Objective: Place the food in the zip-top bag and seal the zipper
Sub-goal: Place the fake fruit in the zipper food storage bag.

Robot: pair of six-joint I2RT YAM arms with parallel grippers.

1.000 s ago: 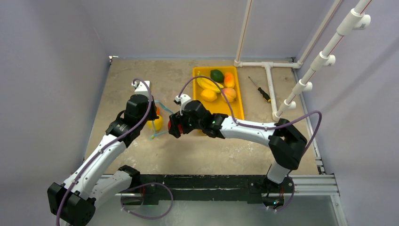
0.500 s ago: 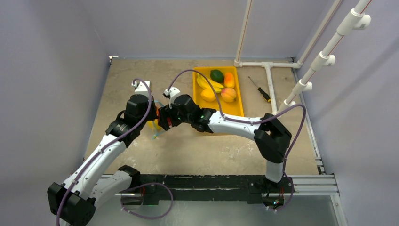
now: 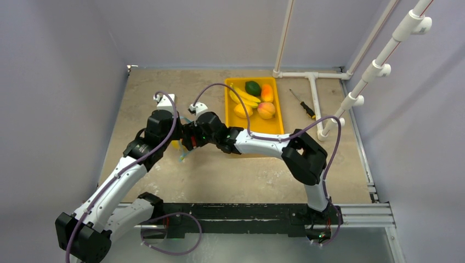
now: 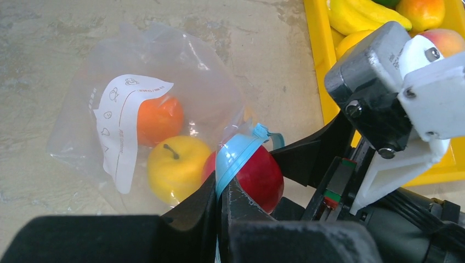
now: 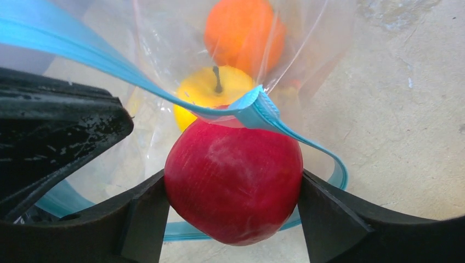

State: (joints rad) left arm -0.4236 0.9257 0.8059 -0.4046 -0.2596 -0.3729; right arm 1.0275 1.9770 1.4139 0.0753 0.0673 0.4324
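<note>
The red apple sits between the two dark fingers of the right claw. The jaws stand wide apart and press on the fruit's left and right sides, so it is gripped clear of the surface. Right at that claw's tips is the mouth of the zip-top bag: the teal zipper crosses the top of the apple and loops round beneath it. Immediately to the side, the left claw is closed tight on a fold of that strip, pinching it and holding the mouth edge up. Just beyond both claws, inside the clear plastic, lie a yellow fruit with a dark stem and, past it, an orange, the two touching beside the bag's white printed label. The bag's far end rests flat on the surface. Farther from the claws, behind the right arm, a yellow tray holds the bananas, avocado, mango, lemon and peach. Beyond the tray lies a screwdriver.
</note>
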